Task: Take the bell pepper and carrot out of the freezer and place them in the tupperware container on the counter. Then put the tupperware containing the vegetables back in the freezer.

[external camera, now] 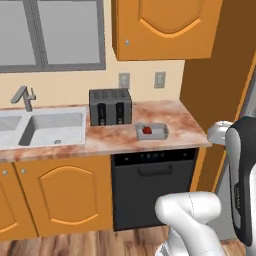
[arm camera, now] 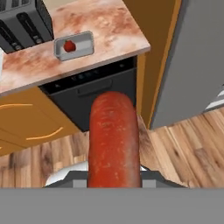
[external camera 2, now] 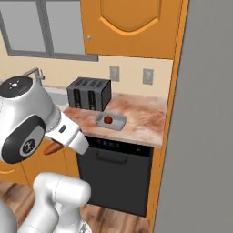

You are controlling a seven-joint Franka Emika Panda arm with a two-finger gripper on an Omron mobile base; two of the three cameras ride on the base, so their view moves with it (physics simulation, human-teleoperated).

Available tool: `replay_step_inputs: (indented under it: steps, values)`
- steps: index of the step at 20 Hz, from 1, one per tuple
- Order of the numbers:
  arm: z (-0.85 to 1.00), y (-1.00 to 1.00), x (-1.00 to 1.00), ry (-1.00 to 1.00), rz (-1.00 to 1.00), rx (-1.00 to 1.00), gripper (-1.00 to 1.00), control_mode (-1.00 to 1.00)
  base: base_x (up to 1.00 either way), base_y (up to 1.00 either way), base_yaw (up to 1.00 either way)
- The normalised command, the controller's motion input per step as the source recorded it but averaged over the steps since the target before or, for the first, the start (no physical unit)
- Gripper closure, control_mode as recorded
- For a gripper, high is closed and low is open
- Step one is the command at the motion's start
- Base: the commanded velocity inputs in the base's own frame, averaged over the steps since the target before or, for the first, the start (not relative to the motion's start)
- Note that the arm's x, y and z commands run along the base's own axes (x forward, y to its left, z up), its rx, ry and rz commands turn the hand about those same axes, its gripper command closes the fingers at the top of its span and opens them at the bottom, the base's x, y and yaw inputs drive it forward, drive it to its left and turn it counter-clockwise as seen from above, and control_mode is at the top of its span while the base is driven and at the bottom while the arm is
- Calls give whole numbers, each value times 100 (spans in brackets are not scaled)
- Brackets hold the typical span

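Carrot [arm camera: 114, 138] clamped in the gripper [arm camera: 114, 183], jaws narrow around its thick end, the rest sticking straight out along the hand view toward the dishwasher [arm camera: 94, 94] below the counter [arm camera: 105, 26]. Probably stiff and light, so no crushing worry, but smooth and tapered, meaning likely to pivot or slide if grabbed near the tip; best held at the fat end, which looks like what's happening. Bell pepper [external camera: 147, 130] already sitting inside the container [external camera: 161, 132], just right of the toaster [external camera: 110, 106] on the counter, close to the counter's front edge. From the right base view, just an orange tip [external camera 2: 53, 148] poking out under the arm, left of the dishwasher, so no real read on the grip there. Left base view adds the sink [external camera: 45, 127] left of the toaster, plus a sliver of the grey freezer [external camera: 242, 180] at far right.
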Motion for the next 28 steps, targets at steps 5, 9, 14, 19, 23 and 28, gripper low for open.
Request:
replay_step_inputs:
  steps: [5,9,14,19,23,28]
  values:
    - [0,0,0,0,0,0,100,100,75,49,0]
    - [0,0,0,0,0,0,100,100,71,0,-3]
    - [0,0,0,0,0,0,100,100,87,0,-9]
    - [-19,-4,32,6,-2,0,100,-100,53,0,-6]
    - [-93,-31,84,14,-3,0,100,-100,0,0,0]
    - [-100,-29,85,6,-5,3,100,-100,0,0,0]
